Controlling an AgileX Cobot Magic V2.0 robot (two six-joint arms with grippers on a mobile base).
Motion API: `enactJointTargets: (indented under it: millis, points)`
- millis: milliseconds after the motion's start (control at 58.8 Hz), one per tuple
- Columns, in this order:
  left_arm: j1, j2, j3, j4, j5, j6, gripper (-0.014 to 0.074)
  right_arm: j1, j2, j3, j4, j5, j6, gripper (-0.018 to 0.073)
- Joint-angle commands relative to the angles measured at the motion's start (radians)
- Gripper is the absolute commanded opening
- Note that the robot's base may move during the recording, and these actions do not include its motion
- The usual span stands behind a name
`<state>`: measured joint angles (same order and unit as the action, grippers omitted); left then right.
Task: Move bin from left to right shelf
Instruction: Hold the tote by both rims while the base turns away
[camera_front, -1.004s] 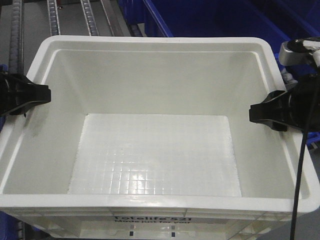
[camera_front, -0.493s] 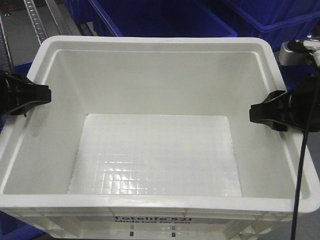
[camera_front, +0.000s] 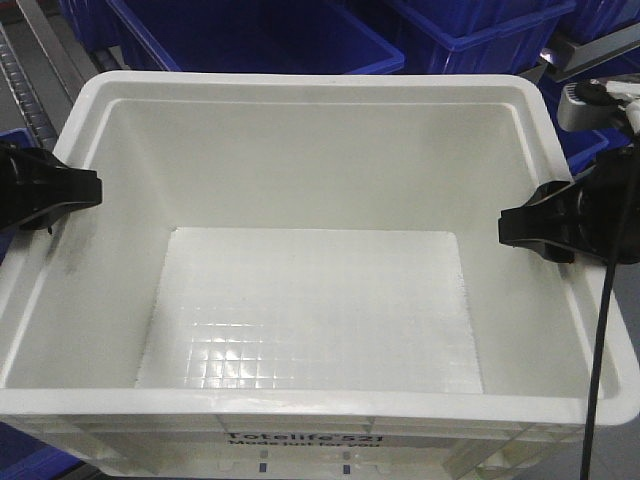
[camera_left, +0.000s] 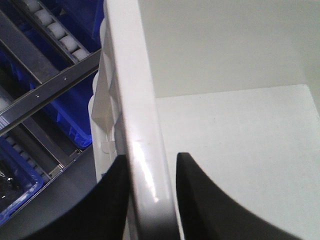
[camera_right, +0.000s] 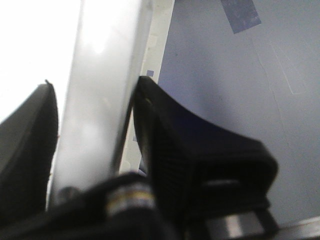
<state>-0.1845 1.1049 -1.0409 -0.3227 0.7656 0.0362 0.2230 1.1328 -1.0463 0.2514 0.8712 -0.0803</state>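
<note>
A large white empty bin (camera_front: 310, 150) fills the front view, held up between both arms. My left gripper (camera_front: 70, 190) is shut on the bin's left rim; the left wrist view shows its black fingers (camera_left: 112, 200) on either side of the white rim (camera_left: 142, 150). My right gripper (camera_front: 525, 225) is shut on the bin's right rim; the right wrist view shows the rim (camera_right: 100, 100) clamped between its black fingers (camera_right: 170, 145). The bin's inside holds nothing.
Blue bins (camera_front: 260, 40) stand on the shelf behind the white bin, another at the back right (camera_front: 480, 30). Roller rails (camera_front: 40, 60) run at the far left and show in the left wrist view (camera_left: 55, 35). A black cable (camera_front: 600, 330) hangs by the right arm.
The white bin stays fixed between my grippers while the background slides left: the roller rails have moved off to the left and blue bins have come into view behind.
</note>
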Motion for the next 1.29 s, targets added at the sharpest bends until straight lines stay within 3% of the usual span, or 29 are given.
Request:
enactJointTargets:
  millis: [0,1276]
  points:
    - [-0.007,-0.038,-0.041,-0.075,-0.099,0.041,-0.0006,-0.004,-0.025,-0.039,0.022,-0.093,-0.016,-0.0004]
    - [-0.007,-0.038,-0.041,-0.075,-0.099,0.041,-0.0006,-0.004,-0.025,-0.039,0.023,-0.092,-0.016,-0.0004]
